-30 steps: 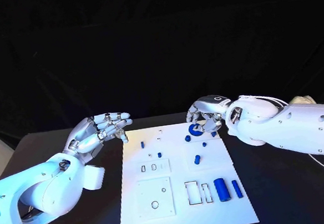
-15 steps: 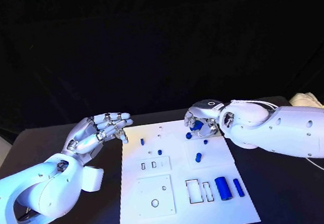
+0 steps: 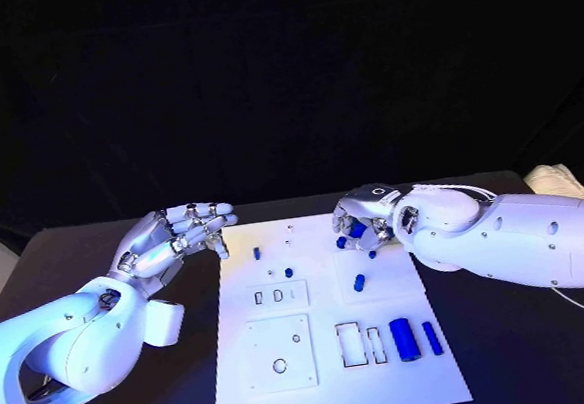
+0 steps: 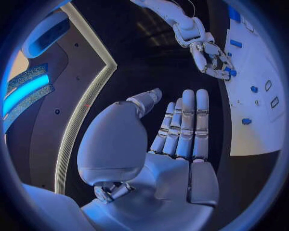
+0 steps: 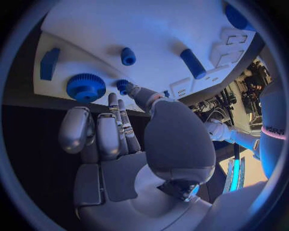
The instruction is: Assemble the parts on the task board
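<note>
The white task board (image 3: 337, 378) lies in the middle of the table. My right hand (image 3: 363, 211) hovers over its far right corner, fingers bent down around a blue gear (image 3: 357, 229) without gripping it. In the right wrist view the gear (image 5: 86, 87) lies flat on the board just beyond the fingertips (image 5: 112, 98), with a small peg (image 5: 123, 85) beside the thumb. My left hand (image 3: 180, 233) hangs empty, fingers together, just off the board's far left corner. Two blue cylinders (image 3: 401, 339) lie near the right edge.
Small blue pegs (image 3: 285, 273) stand or lie on the board's far half, and a short blue cylinder (image 3: 359, 282) lies right of centre. Recessed slots (image 3: 349, 346) and a plate with a round hole (image 3: 280, 367) occupy the near half. Black table surrounds the board.
My right hand has shifted slightly left and lower over the gear at the far right corner. The left hand has stayed where it was.
</note>
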`<state>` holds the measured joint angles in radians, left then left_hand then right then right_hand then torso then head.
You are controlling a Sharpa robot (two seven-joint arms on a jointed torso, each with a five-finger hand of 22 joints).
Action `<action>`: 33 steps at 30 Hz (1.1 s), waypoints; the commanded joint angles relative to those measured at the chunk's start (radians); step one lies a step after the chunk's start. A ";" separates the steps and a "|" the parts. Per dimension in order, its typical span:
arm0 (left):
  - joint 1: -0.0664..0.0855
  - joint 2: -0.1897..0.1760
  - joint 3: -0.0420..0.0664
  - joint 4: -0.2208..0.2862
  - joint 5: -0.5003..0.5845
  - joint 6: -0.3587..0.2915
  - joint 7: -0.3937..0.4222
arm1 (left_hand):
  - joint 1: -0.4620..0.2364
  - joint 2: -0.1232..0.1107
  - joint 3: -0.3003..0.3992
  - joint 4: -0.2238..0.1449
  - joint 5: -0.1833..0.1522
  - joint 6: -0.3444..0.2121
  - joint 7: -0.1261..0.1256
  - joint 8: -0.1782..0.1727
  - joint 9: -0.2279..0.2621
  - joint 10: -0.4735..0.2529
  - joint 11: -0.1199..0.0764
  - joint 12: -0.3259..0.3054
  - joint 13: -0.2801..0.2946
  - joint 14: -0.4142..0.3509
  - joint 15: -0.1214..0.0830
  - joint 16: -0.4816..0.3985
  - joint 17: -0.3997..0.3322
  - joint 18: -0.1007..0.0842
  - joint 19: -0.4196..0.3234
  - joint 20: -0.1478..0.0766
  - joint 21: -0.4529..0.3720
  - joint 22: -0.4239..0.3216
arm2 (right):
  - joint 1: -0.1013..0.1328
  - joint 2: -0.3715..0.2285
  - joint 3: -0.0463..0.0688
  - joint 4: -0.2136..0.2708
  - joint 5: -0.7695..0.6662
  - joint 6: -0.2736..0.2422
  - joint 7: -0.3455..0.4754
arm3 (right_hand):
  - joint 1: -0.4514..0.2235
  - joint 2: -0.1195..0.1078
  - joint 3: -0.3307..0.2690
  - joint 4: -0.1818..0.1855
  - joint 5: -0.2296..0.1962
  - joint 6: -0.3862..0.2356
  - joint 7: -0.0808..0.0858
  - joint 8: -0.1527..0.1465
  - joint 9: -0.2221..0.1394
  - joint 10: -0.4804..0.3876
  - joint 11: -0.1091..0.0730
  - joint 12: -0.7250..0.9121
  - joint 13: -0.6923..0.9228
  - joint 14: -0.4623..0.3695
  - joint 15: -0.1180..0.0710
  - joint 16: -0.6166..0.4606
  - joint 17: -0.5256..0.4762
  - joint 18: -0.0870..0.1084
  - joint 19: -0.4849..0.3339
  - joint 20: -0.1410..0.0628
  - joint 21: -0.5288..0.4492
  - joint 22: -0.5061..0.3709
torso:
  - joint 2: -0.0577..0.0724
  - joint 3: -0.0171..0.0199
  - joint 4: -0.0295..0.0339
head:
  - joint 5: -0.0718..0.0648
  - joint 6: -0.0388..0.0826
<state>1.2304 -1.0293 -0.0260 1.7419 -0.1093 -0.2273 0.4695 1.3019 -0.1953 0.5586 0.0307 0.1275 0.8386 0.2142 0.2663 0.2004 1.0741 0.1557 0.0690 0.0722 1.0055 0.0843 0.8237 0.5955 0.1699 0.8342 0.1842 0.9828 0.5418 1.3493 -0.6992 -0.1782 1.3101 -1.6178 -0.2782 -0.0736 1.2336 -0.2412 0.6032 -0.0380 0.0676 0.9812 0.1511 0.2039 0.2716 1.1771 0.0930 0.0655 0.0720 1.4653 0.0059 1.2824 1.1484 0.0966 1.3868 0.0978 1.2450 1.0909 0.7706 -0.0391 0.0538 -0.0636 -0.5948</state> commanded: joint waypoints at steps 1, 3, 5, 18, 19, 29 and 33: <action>0.002 0.000 0.001 0.004 -0.004 0.018 0.002 | -0.010 0.003 -0.002 0.002 -0.007 -0.004 0.009 -0.006 -0.001 -0.007 0.003 -0.005 0.000 -0.007 0.002 0.004 0.001 0.012 -0.008 -0.002 0.005 0.001 | -0.001 0.004 0.000 -0.002 -0.022 0.025 -0.009 | 0.003 -0.001 -0.002 0.007 -0.003 0.002 0.000 -0.002 0.002 0.000 -0.002 0.000 0.002 0.043 0.004 0.008 0.005 -0.011 0.009 -0.001 0.008 0.007 | 0.007 -0.0001 0.0009 | -0.001 0.003; 0.002 0.000 0.001 0.004 -0.004 0.019 0.002 | -0.010 0.003 -0.002 0.002 -0.007 -0.004 0.009 -0.007 -0.001 -0.007 0.003 -0.005 0.000 -0.007 0.002 0.004 0.001 0.012 -0.008 -0.002 0.005 0.001 | -0.002 0.005 0.000 -0.003 -0.024 0.027 -0.009 | 0.003 -0.001 -0.002 0.007 -0.003 0.002 0.000 -0.002 0.002 0.000 -0.002 0.000 0.002 0.043 0.004 0.008 0.005 -0.011 0.009 -0.001 0.008 0.007 | 0.008 -0.0002 0.0014 | -0.001 0.004; 0.002 0.000 0.001 0.004 -0.004 0.019 0.001 | -0.010 0.003 -0.002 0.003 -0.007 -0.005 0.010 -0.007 -0.001 -0.008 0.003 -0.005 0.000 -0.008 0.002 0.005 0.002 0.012 -0.009 -0.001 0.006 0.002 | -0.003 0.006 0.000 -0.004 -0.026 0.029 -0.010 | 0.003 0.001 -0.001 0.009 -0.002 0.007 0.000 0.000 0.005 0.002 -0.002 0.000 0.002 0.043 0.004 0.013 0.009 -0.013 0.011 -0.001 0.015 0.017 | 0.010 -0.0004 0.0016 | -0.002 0.004; 0.003 -0.001 0.002 0.005 -0.004 0.021 -0.004 | -0.011 0.005 -0.003 0.004 -0.007 -0.006 0.010 -0.008 -0.001 -0.011 0.004 -0.004 0.000 -0.009 0.003 0.007 0.002 0.012 -0.011 -0.001 0.008 0.003 | -0.005 0.015 0.000 -0.007 -0.026 0.029 -0.007 | 0.000 0.015 0.009 0.023 0.000 0.022 -0.003 0.007 0.016 0.026 -0.006 0.003 0.007 0.046 0.001 0.044 0.040 -0.021 0.025 -0.001 0.055 0.074 | 0.019 -0.0022 0.0044 | 0.000 0.009; 0.003 -0.001 0.002 0.005 -0.004 0.021 -0.004 | -0.011 0.005 -0.003 0.004 -0.007 -0.006 0.010 -0.008 -0.001 -0.011 0.004 -0.004 0.000 -0.009 0.003 0.007 0.002 0.012 -0.011 -0.001 0.008 0.003 | -0.006 0.016 0.000 -0.007 -0.026 0.027 -0.007 | 0.002 0.017 0.013 0.024 0.000 0.029 -0.005 0.010 0.019 0.035 -0.009 0.005 0.009 0.046 0.000 0.049 0.044 -0.022 0.028 -0.002 0.063 0.086 | 0.019 -0.0026 0.0050 | 0.000 0.009; 0.003 -0.002 0.002 0.003 -0.004 0.021 -0.008 | -0.010 0.006 -0.002 0.003 -0.007 -0.007 0.011 -0.009 -0.001 -0.011 0.004 -0.004 0.000 -0.010 0.003 0.007 0.002 0.012 -0.012 0.000 0.009 0.003 | -0.006 0.012 0.000 -0.001 -0.026 -0.036 -0.012 | 0.051 0.069 0.040 0.007 -0.003 0.103 -0.038 0.065 0.071 0.128 -0.044 0.022 0.038 0.047 -0.030 0.080 0.070 -0.036 0.052 -0.019 0.126 0.176 | 0.023 -0.0028 0.0015 | 0.001 0.009; 0.003 -0.001 0.002 0.000 -0.004 0.022 -0.010 | -0.009 0.008 -0.002 0.003 -0.008 -0.007 0.011 -0.009 -0.001 -0.012 0.004 -0.004 0.001 -0.010 0.003 0.008 0.003 0.012 -0.013 0.000 0.010 0.004 | -0.006 0.008 0.000 0.007 -0.027 -0.097 -0.028 | 0.066 0.082 0.039 -0.006 -0.009 0.112 -0.041 0.080 0.090 0.143 -0.049 0.022 0.049 0.046 -0.037 0.082 0.069 -0.038 0.053 -0.024 0.134 0.188 | 0.024 -0.0025 0.0025 | 0.001 0.011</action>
<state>1.2319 -1.0317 -0.0249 1.7413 -0.1101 -0.2246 0.4580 1.2980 -0.1914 0.5587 0.0306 0.1238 0.8386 0.2142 0.2626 0.2006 1.0705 0.1593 0.0691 0.0721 1.0020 0.0878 0.8276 0.5970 0.1696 0.8271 0.1841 0.9868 0.5439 1.3446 -0.6896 -0.1774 1.3141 -1.6311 -0.3172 -0.0860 1.2796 -0.1868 0.6444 -0.0387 0.0553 1.0860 0.1108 0.2791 0.3454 1.2831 0.0734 0.0847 0.1014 1.4670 -0.0254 1.3581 1.2179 0.0688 1.4362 0.0770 1.3764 1.2769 0.7931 -0.0418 0.0560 -0.0623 -0.5844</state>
